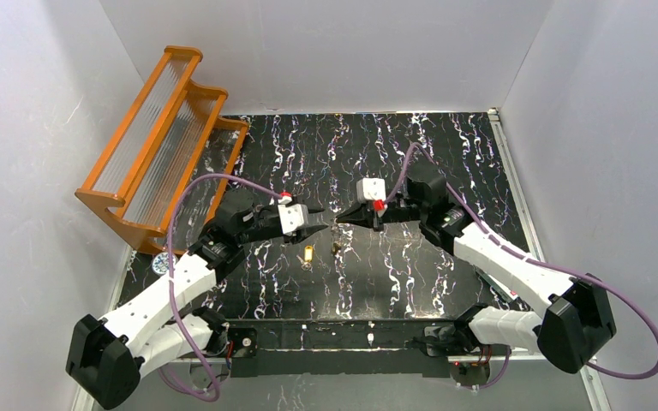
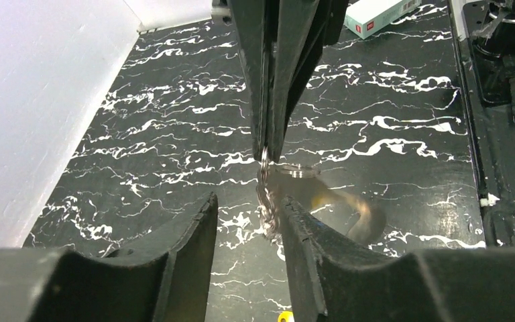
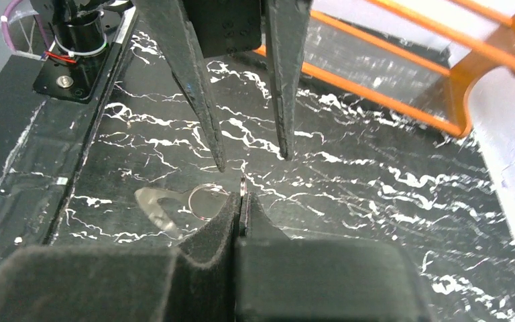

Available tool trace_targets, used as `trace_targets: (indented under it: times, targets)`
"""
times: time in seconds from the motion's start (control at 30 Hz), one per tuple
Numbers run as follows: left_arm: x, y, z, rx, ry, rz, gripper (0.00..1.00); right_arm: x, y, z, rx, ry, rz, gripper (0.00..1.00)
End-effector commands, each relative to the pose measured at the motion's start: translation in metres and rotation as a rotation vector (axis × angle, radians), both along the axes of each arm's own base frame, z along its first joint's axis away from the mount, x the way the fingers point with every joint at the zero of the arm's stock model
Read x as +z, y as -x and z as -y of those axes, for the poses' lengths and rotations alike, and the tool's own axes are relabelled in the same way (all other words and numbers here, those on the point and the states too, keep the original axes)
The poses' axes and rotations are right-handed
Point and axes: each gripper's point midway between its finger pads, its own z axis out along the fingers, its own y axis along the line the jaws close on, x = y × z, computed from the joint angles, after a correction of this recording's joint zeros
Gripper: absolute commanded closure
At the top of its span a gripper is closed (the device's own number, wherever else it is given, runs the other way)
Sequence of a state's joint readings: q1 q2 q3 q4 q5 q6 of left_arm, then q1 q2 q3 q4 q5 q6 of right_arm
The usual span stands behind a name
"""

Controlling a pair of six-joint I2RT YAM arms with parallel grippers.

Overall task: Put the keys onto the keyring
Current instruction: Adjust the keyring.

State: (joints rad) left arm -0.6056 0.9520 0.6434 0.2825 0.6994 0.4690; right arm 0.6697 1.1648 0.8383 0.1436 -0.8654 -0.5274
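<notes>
My right gripper (image 3: 243, 196) is shut on the thin keyring (image 3: 243, 182), which I see edge-on above the marbled black table (image 1: 445, 154). A smaller ring (image 3: 208, 201) and a blurred pale tab (image 3: 155, 209) hang from it to the left. My left gripper (image 2: 247, 208) is open and faces the right one tip to tip, with the blurred keyring (image 2: 266, 194) just off its right finger (image 2: 288, 218). Nothing sits between its fingers. In the top view both grippers (image 1: 319, 225) (image 1: 341, 221) meet at the table's middle. One yellow-headed key lies on the table just below them.
An orange rack with ribbed clear panels (image 1: 158, 141) leans at the back left corner. A small round patterned disc (image 1: 163, 264) lies by the left arm. White walls close in the table on three sides. The arm bases (image 1: 343, 338) sit at the near edge.
</notes>
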Motion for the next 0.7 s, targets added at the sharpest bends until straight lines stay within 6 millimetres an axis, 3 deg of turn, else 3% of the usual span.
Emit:
trace_targets:
  times: [0.0, 0.27, 0.53, 0.67]
  targets:
    - [0.028, 0.001, 0.009, -0.033, 0.057, 0.023, 0.65, 0.008, -0.009, -0.004, -0.061, 0.024, -0.101, 0.99]
    - [0.021, 0.002, 0.018, -0.079, 0.046, -0.024, 0.77, 0.005, -0.012, -0.005, -0.073, 0.042, -0.124, 0.99]
    - [0.015, 0.01, 0.027, -0.146, 0.033, -0.063, 0.7, 0.004, -0.012, -0.004, -0.079, 0.044, -0.129, 0.99]
    - [0.012, 0.003, 0.028, -0.111, 0.028, -0.081, 0.77, 0.005, -0.011, -0.004, -0.068, 0.04, -0.127, 0.99]
